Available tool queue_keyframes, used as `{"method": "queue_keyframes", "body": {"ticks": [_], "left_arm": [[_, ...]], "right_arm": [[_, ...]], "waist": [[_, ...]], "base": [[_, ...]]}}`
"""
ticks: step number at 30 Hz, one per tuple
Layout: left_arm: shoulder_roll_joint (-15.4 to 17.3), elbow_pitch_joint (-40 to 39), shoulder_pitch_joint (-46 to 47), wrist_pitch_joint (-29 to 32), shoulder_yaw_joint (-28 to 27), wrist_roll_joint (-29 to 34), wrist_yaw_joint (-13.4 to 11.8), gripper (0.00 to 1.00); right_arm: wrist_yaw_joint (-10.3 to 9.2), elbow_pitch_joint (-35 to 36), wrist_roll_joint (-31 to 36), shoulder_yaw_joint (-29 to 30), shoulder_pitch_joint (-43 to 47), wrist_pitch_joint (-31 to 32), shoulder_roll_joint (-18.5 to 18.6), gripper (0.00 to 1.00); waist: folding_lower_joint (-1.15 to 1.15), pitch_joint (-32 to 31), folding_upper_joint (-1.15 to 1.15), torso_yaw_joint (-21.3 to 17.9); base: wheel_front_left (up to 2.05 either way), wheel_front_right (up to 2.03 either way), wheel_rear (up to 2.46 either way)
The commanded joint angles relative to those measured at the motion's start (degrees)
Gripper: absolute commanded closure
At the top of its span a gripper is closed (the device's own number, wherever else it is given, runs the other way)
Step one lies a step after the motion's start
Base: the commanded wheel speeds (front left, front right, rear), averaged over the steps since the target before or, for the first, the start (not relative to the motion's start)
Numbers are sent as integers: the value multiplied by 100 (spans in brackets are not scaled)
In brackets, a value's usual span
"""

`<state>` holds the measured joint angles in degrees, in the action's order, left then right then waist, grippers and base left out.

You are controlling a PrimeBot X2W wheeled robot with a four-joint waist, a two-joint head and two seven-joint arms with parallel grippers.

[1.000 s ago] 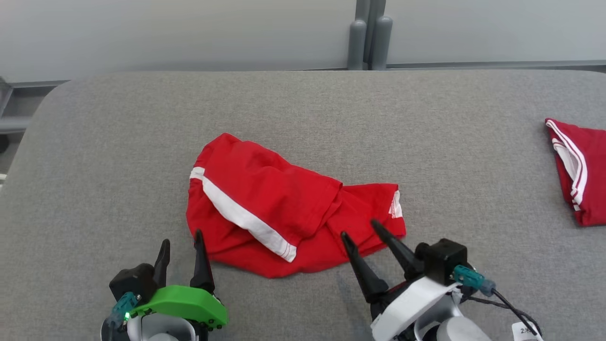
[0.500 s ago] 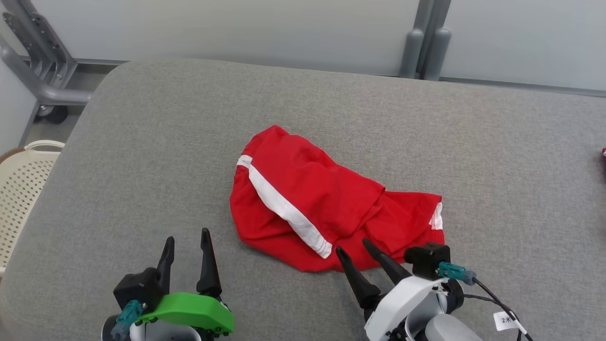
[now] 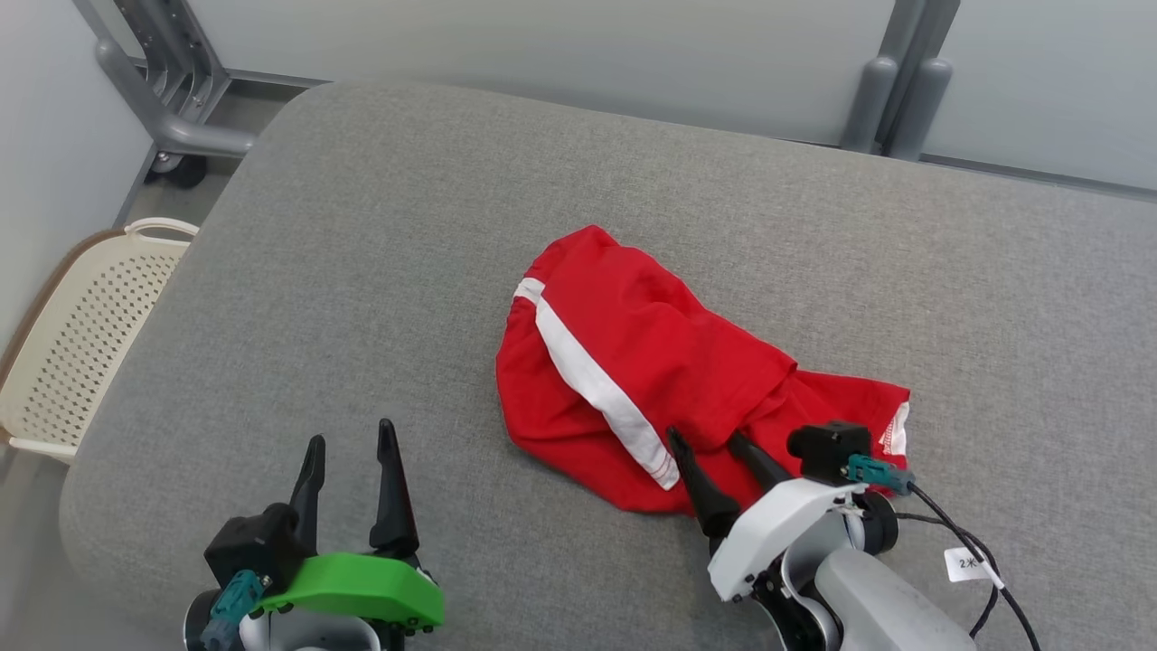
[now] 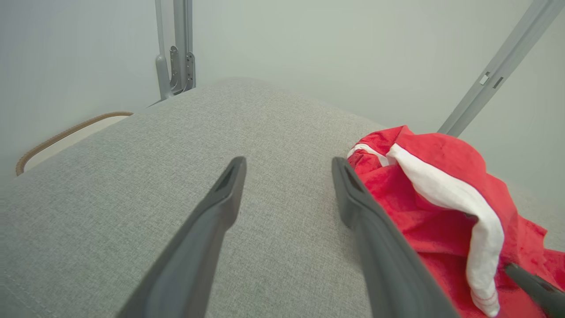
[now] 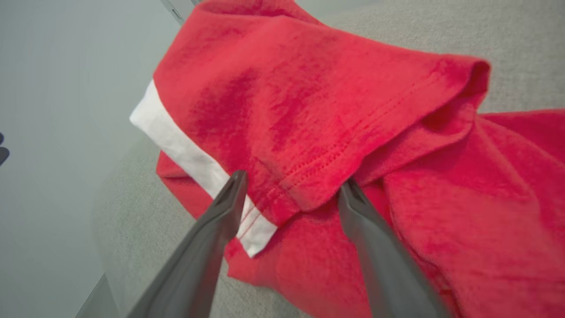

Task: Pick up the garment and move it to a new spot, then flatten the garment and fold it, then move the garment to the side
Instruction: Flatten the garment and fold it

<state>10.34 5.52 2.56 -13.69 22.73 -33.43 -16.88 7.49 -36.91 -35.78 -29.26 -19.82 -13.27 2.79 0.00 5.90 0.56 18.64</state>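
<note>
The garment [image 3: 651, 362] is a crumpled red piece with a white stripe, lying in the middle of the grey padded table [image 3: 362, 226]. My right gripper [image 3: 703, 436] is open, its fingertips over the garment's near edge beside the end of the white stripe. In the right wrist view the right gripper [image 5: 293, 179] straddles a folded red hem of the garment [image 5: 309, 97] without closing on it. My left gripper [image 3: 351, 432] is open above bare table, left of the garment. In the left wrist view the left gripper [image 4: 288, 161] has nothing between its fingers and the garment [image 4: 423, 207] lies to its right.
A cream perforated basket [image 3: 81, 334] stands on the floor off the table's left edge. A grey metal frame [image 3: 163, 108] with a wheel is at the far left corner, and two grey posts [image 3: 895, 99] rise behind the table. The table's near left corner is rounded.
The head camera has turned left, shifting the whole picture right; the basket came into view. The right gripper has moved left along the garment's near edge toward the stripe end. Both grippers stay open.
</note>
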Motion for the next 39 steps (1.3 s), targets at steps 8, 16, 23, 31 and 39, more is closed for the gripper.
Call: {"method": "queue_keyframes", "body": {"ticks": [8, 16, 23, 31, 39], "left_arm": [[46, -105, -171, -51, -101, -29, -118, 0], [81, -175, -261, -71, -175, -60, -174, 0], [63, -187, -327, -92, -192, -76, -172, 0], [36, -183, -218, -100, -136, -42, -144, 0], [45, -138, -40, -92, -105, -22, -82, 0]], "right_arm": [[0, -103, -128, -202, -314, -177, 23, 100], [0, 383, -49, -208, -179, -123, 22, 100], [0, 1475, -125, 326, 259, 584, 696, 100], [1, 2386, 48, 1167, 623, 1626, 1417, 100], [1, 2069, 134, 1660, 547, 2177, 1616, 100]], "waist": [[0, -14, -56, -77], [0, -92, -56, -610], [0, -179, -56, -1181], [0, -129, -56, -1459], [0, 51, -56, -1319]], "base": [[0, 0, 0], [0, 0, 0], [0, 0, 0], [0, 0, 0], [0, 0, 0]]}}
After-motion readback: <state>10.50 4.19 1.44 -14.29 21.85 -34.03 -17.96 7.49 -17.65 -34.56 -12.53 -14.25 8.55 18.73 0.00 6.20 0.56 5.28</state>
